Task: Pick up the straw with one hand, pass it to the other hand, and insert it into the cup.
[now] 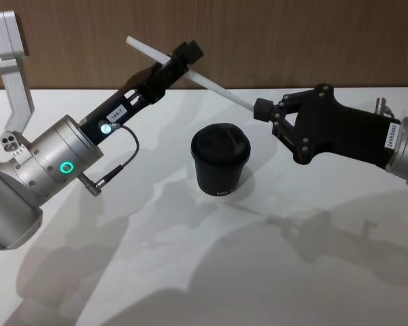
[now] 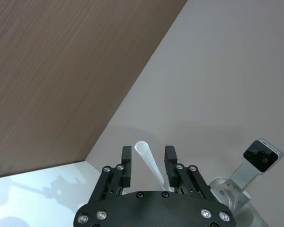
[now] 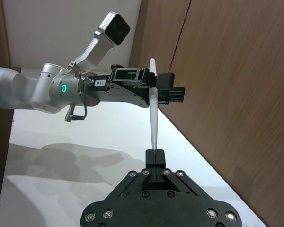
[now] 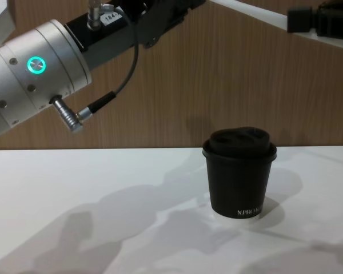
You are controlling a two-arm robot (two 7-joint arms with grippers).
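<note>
The thin white straw (image 1: 217, 88) hangs in the air above and behind the cup, slanting down from left to right. My right gripper (image 1: 264, 109) is shut on its lower right end, which the right wrist view shows as pinched fingers (image 3: 155, 155). Near the straw's upper end, my left gripper (image 1: 183, 58) is open, with the straw (image 2: 149, 161) running between its fingers (image 2: 127, 158) and a gap on each side. The black lidded cup (image 1: 219, 159) stands upright on the white table, below and between the two grippers; its "XPRO" side (image 4: 240, 171) faces the chest view.
A brown wooden wall (image 1: 292, 41) runs along the far edge of the white table (image 1: 190, 272). A thin dark cable (image 1: 126, 153) loops from the left wrist. A camera bracket (image 1: 10, 61) rises from the left arm.
</note>
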